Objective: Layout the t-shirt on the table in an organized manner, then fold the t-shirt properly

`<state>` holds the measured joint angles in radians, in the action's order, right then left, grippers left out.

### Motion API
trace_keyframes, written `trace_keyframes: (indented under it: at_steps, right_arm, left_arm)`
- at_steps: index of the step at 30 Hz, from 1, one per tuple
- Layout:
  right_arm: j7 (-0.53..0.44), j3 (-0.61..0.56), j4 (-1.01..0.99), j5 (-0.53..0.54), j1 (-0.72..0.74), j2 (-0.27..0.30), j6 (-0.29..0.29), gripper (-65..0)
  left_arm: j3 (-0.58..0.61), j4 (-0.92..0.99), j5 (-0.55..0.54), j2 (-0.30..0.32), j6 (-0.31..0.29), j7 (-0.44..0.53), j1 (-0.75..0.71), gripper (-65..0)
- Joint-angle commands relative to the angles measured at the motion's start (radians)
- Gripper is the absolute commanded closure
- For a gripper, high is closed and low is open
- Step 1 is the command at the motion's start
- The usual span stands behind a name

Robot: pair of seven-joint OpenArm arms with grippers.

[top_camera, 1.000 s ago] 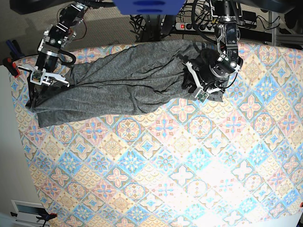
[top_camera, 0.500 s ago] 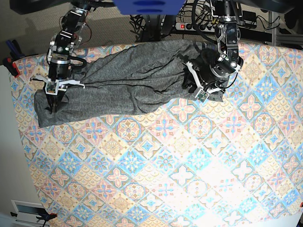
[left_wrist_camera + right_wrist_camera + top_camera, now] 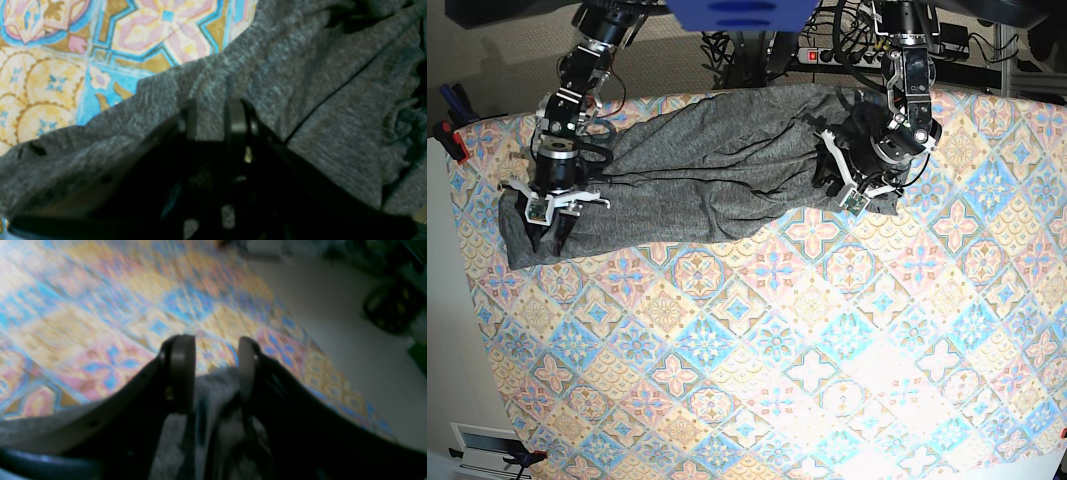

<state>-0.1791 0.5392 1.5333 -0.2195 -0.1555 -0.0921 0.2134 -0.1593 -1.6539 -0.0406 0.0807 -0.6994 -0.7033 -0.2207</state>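
The dark grey t-shirt (image 3: 707,170) lies bunched in a long wrinkled band along the far side of the patterned table (image 3: 777,350). My left gripper (image 3: 855,195) sits at the band's right end. In the left wrist view this gripper (image 3: 213,116) is shut on a fold of the t-shirt (image 3: 333,116). My right gripper (image 3: 549,215) hovers over the band's left end. The right wrist view shows it (image 3: 213,363) open, its fingers (image 3: 181,373) apart, with grey cloth (image 3: 213,400) lying loose low between them and the table (image 3: 100,323) beyond.
A power strip and cables (image 3: 827,55) sit behind the table's far edge. A red clamp (image 3: 452,140) grips the left edge, where the table drops to pale floor (image 3: 447,350). A blue part (image 3: 737,12) hangs at the top middle.
My right gripper has moved from the table's left edge inward along the shirt's left end and has opened. The cloth's left end has stayed about where it was. The left arm has stayed put.
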Motion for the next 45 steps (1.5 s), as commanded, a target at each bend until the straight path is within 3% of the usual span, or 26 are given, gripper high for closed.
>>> trace_keyframes:
  at_steps: [1, 8, 15, 19, 21, 25, 27, 35, 38, 45]
  right_arm:
    - [-0.013, 0.005, 0.016, 0.009, -0.006, 0.005, -0.007, -20.6]
    - [-0.007, 0.009, 0.086, 0.007, 0.0, 0.005, 0.045, -27.0]
    - [-0.003, 0.069, 0.086, 0.009, 0.001, 0.005, 0.047, -37.0]
    - [0.097, 0.097, 0.102, 0.016, 0.003, 0.005, 0.047, -39.0]
    - [0.158, 0.15, 0.115, 0.07, 0.027, 0.005, 0.051, -39.0]
    - [0.347, 0.273, 0.146, 0.272, 0.089, 0.016, 0.177, -39.0]
    - [0.448, 0.328, 0.154, 0.345, 0.116, 0.035, 0.206, -39.0]
    - [0.692, 0.424, 0.167, 0.585, 0.136, 0.067, 0.217, -39.0]
    - [0.734, 0.424, 0.167, 0.653, 0.135, 0.067, 0.217, -39.0]
    - [0.734, 0.422, 0.137, 0.662, 0.139, 0.067, 0.217, -39.0]
  left_arm:
    - [0.0, -0.019, -0.008, 0.003, 0.001, 0.01, 0.008, -15.1]
    - [0.0, -0.039, -0.011, 0.003, 0.001, 0.01, 0.007, -15.1]
    - [0.002, -0.294, -0.018, 0.0, 0.001, 0.014, -0.015, -15.4]
    - [0.002, -0.377, -0.02, -0.002, 0.001, 0.01, -0.013, -15.4]
    - [0.002, -0.383, -0.02, -0.002, 0.001, 0.01, -0.013, -15.4]
    - [0.002, -0.383, -0.02, -0.002, 0.001, 0.01, -0.024, -15.4]
    - [0.002, -0.383, -0.02, -0.002, 0.001, 0.01, -0.03, -15.4]
    - [0.002, -0.383, -0.02, 0.0, 0.001, 0.01, -0.033, -15.5]
    - [0.002, -0.383, -0.02, -0.002, 0.001, 0.01, -0.033, -15.5]
    - [0.002, -0.385, -0.02, 0.001, 0.001, 0.01, -0.033, -15.5]
